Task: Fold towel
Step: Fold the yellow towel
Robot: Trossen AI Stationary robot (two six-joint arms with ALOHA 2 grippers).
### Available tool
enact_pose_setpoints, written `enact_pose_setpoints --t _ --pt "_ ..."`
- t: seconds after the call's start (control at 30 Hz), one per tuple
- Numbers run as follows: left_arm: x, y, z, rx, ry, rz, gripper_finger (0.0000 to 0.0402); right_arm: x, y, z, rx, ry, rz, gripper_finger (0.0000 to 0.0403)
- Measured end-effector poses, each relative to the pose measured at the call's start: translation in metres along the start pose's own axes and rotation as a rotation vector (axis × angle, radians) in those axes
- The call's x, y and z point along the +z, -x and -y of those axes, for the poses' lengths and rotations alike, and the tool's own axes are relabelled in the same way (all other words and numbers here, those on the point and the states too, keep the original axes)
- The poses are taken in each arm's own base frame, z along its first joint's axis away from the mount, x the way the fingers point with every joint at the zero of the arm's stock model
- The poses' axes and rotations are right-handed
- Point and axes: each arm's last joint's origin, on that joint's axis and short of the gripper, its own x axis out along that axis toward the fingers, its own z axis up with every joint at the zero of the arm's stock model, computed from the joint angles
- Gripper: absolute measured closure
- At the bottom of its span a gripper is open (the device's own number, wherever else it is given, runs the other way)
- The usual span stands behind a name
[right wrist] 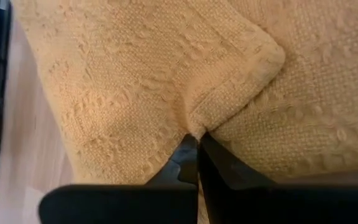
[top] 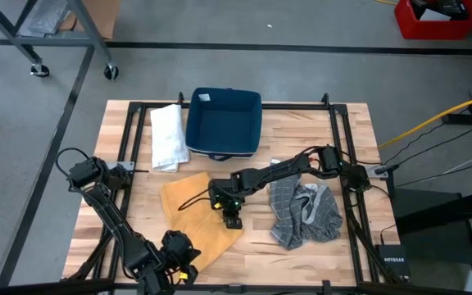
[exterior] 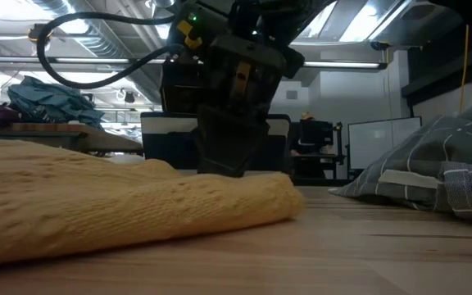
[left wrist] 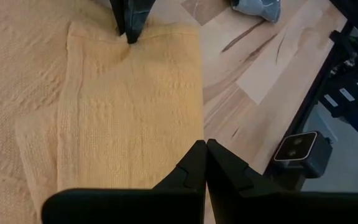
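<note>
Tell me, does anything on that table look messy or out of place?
Yes: the grey checked towel lies crumpled in a heap near the right edge, while the white towel sits neatly folded beside the blue bin. The yellow towel lies askew, its edge pinched by the right gripper.

The word NETGEAR is printed in white on a small black box (top: 393, 263) beside the table's right edge. No other text can be read.

You're in robotics lab or workshop: butcher-block table (top: 359, 131) on bare concrete floor (top: 301, 74), wheeled metal frame (top: 39, 41) at table's far-left corner, red bin (top: 433, 20), monitors (exterior: 375, 143) and ceiling strip lights (exterior: 359, 20) behind.
</note>
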Motion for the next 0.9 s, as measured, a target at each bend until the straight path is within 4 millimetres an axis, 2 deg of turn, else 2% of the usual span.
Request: enact_pose_setpoints --t 0.23,0.6,0.9 --pt "0.000 0.000 0.000 0.002 -0.002 0.000 0.0401 -0.003 0.010 -0.002 -0.074 -0.032 -0.038 0.0399" --pt "0.000 0.000 -0.003 0.020 -0.036 0.002 0.0401 -0.001 0.047 -0.016 -0.239 -0.057 -0.019 0.0400" --pt "0.000 0.000 -0.003 0.020 -0.039 0.002 0.0401 -0.012 0.052 -0.015 -0.401 -0.122 -0.099 0.0401"
